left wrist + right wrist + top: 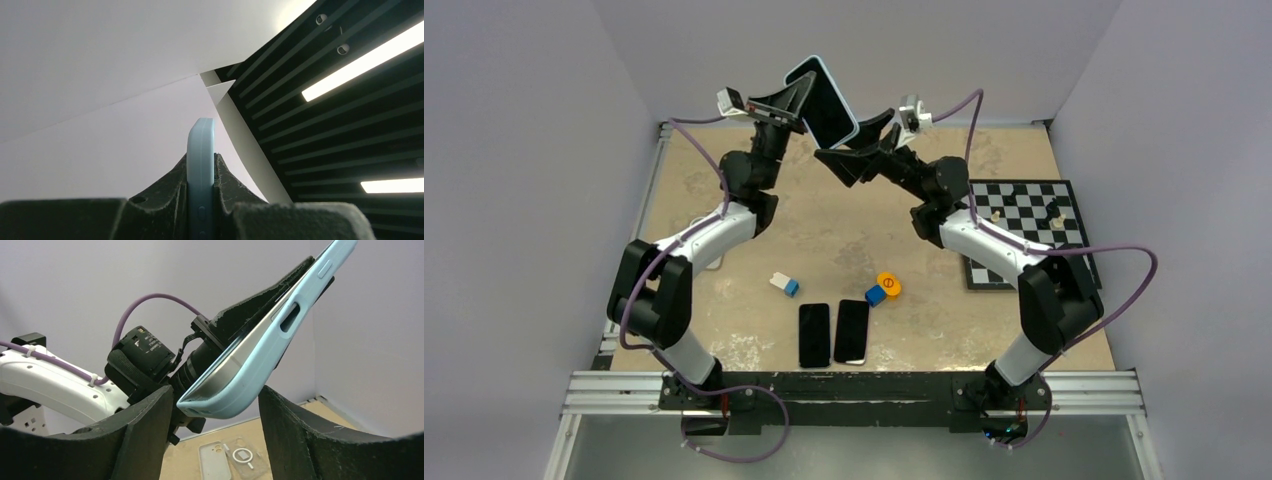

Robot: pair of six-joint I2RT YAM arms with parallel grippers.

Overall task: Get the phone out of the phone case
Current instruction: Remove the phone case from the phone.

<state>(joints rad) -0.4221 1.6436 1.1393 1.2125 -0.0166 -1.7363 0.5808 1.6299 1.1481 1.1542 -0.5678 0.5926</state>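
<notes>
**Non-Task Items on the Table**

A chessboard (1024, 225) lies at the right edge of the table (844, 230), with pieces standing on it. Near the front, a dark phone (814, 335) lies beside a second dark phone (851, 331). Behind them are a blue-and-white block (784, 284) and a blue block (875, 295) just beside an orange disc (889, 284). A pale empty case (214, 460) lies next to a clear empty case (245, 457).

Pale lilac walls (524, 150), tan tabletop (844, 235), slatted ceiling (320, 150), strip lights (360, 62)

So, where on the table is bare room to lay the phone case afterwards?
Widest bare patch: middle of the table, between the left arm and right arm, behind the small blocks. A smaller one: between the black phones and the chessboard. Crowded: front centre, with phones, blocks and orange disc.
</notes>
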